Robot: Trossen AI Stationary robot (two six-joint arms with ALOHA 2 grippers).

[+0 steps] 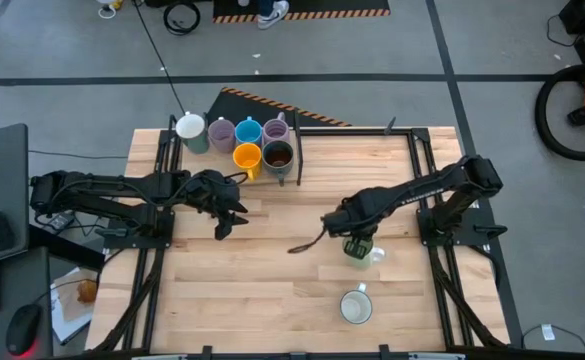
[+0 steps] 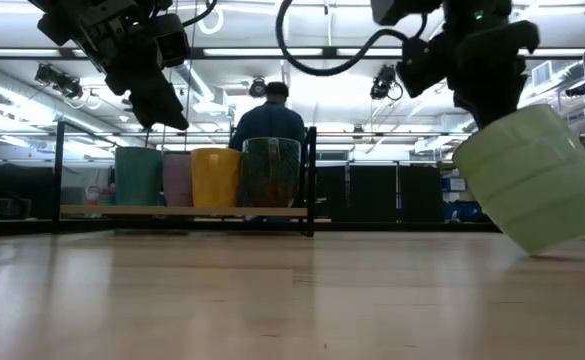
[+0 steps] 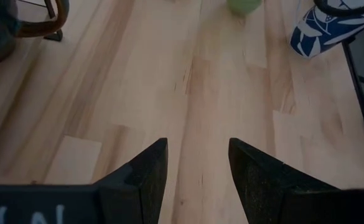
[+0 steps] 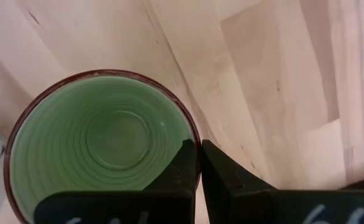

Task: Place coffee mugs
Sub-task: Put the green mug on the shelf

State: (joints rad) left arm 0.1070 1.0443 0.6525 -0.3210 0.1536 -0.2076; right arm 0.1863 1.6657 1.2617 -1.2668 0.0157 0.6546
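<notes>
Six coffee mugs [image 1: 242, 142] already stood grouped in the rack [image 1: 294, 150] at the far edge of the wooden surface [image 1: 272, 290], among them an orange mug [image 1: 246, 157] and a dark brown mug [image 1: 278, 156]. The right end effector [image 1: 356, 246] had its fingers pressed together on the rim of the green mug [image 4: 101, 143], which tilted just off the surface. One white mug [image 1: 356, 306] sat nearer the front edge, untouched. The left end effector [image 1: 224, 224] hovered spread and empty near the rack. By my judgement, two mugs remained to place.
</notes>
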